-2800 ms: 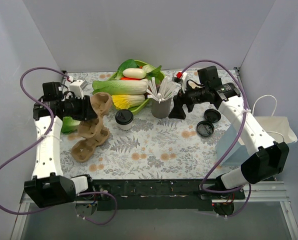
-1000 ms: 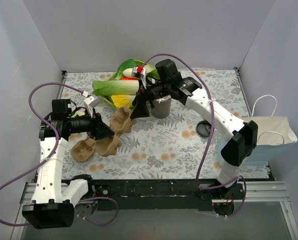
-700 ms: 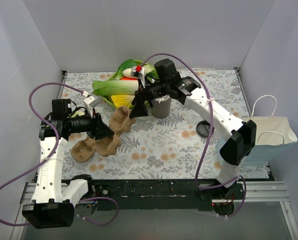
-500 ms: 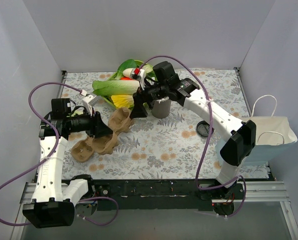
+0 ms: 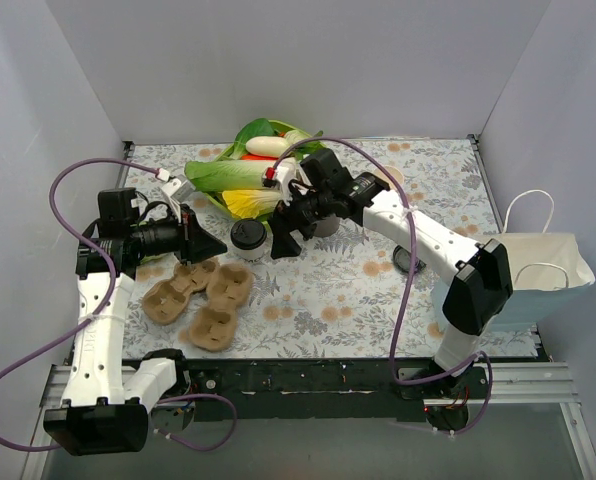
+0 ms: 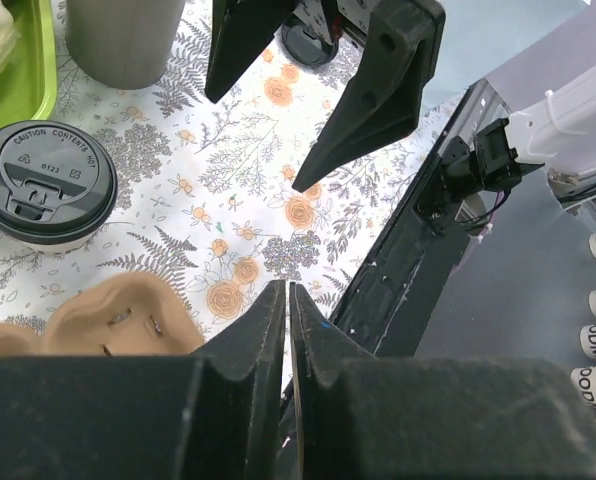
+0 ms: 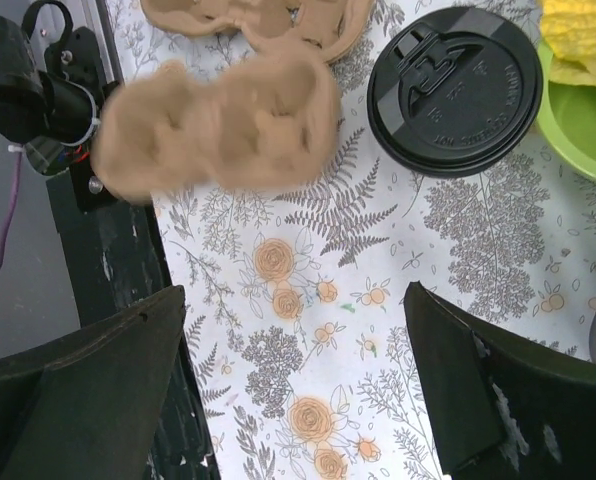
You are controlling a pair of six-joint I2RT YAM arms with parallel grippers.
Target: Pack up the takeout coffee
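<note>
The takeout coffee [image 5: 248, 238], a cream paper cup under a black lid [image 6: 46, 185], stands upright in front of the green bowl. In the right wrist view its lid [image 7: 453, 90] shows from above. My left gripper [image 5: 216, 243] hovers just left of the cup, shut on nothing, with its tips [image 6: 286, 290] pressed together. My right gripper [image 5: 285, 243] hangs just right of the cup, wide open and empty [image 7: 296, 292]. Its two black fingers [image 6: 368, 100] show in the left wrist view. Neither gripper touches the cup.
A brown pulp cup carrier lies on the floral table near the left arm; another, still falling, looks blurred [image 7: 218, 125]. A green bowl [image 5: 213, 200] holds vegetables. The grey metal cup [image 6: 123, 40] stands behind. Loose black lids [image 5: 408, 262] and a paper bag [image 5: 538, 270] are at right.
The left gripper let go of the raised carrier, which dropped toward the table, then shut empty. The right gripper came down and forward beside the coffee cup, which is now in view.
</note>
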